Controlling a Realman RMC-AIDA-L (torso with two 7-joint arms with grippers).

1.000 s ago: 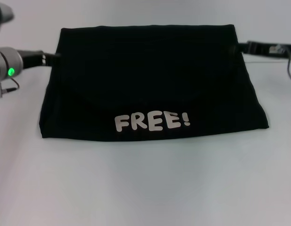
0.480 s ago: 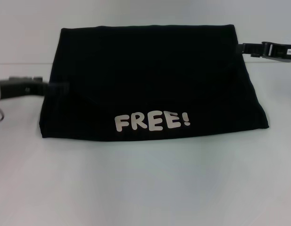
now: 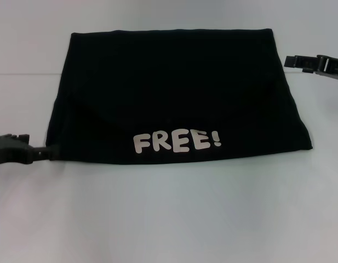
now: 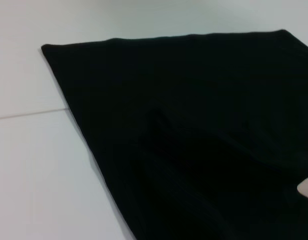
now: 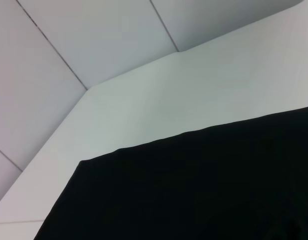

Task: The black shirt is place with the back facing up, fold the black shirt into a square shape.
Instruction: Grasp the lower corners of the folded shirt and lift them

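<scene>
The black shirt (image 3: 177, 96) lies folded on the white table (image 3: 169, 219), just right of the left gripper (image 3: 48, 154) at its near corner and left of the right gripper (image 3: 289, 60); whether either gripper is spread I cannot tell; only the head view shows the "FREE!" lettering (image 3: 177, 141) whole.

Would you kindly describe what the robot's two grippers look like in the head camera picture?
Both are dark and rigid. The left gripper is a black, blocky, flat-sided piece beside the folded black fabric shirt with cream "FREE!" lettering. The right gripper is a slender black bar with segmented, link-like sections. No cables or markings are visible on either.
</scene>
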